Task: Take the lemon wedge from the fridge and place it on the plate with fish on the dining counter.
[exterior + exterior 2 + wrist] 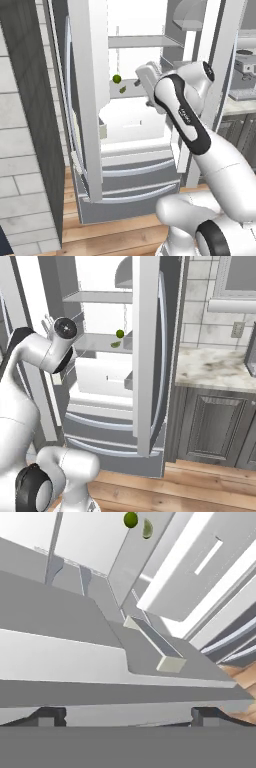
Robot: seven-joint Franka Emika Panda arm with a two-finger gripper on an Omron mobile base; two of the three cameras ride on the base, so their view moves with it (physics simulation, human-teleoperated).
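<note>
The fridge [135, 175] stands open, white inside. On its middle shelf lies the lemon wedge [122, 89], a small yellow-green piece just below a round green fruit [116, 78]. Both also appear in the right base view, the lemon wedge [115, 344] under the green fruit [120, 333]. My gripper [139, 80] hovers at shelf height still well away from the wedge. In the hand view the gripper [129, 716] is open with nothing between its fingertips [47, 716]. The lemon wedge [147, 528] sits far off at the top edge. The plate, fish and dining counter are out of view.
The left fridge door [87, 100] and right door [145, 356] swing out on either side of my arm. A door bin [170, 662] juts out close below the hand. A marble-topped cabinet [215, 368] stands right of the fridge, and a tiled wall [20, 150] on the left.
</note>
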